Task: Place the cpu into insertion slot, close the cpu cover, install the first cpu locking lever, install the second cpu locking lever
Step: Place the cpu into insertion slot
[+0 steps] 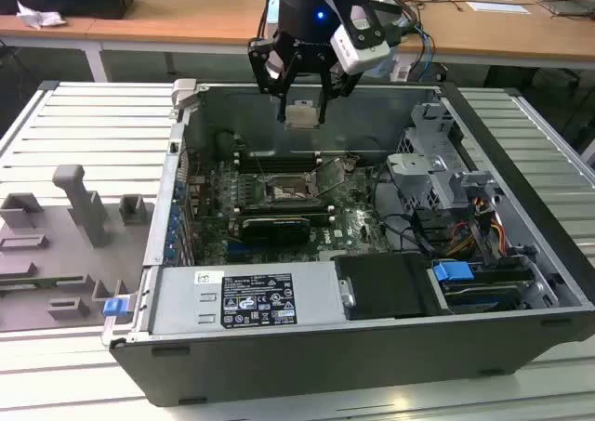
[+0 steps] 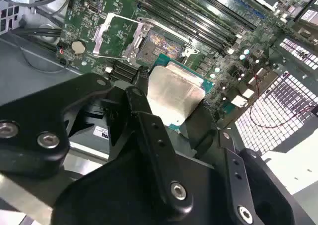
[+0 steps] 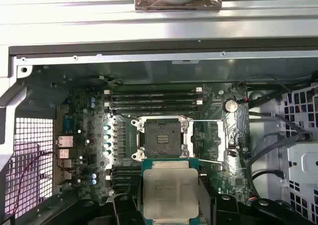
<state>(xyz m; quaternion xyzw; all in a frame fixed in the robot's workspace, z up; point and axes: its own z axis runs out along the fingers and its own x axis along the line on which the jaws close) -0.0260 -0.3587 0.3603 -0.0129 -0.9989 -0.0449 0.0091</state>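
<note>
Mid-carry over the computer case (image 1: pixel 279 365) | my gripper (image 1: pixel 303 114) is clamped on the cpu (image 3: pixel 170 192), holding it by its edges in the air | the insertion slot (image 3: pixel 162 138) lies bare below the gripper, well apart | the cpu cover (image 2: pixel 99 32) is swung open beside the slot | seating, cover-closing and both lever steps all remain, by my reckoning

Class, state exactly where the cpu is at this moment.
In the exterior view the cpu hangs gripped in the pincer above the open computer case, apart from the empty insertion slot on the board below.
</note>
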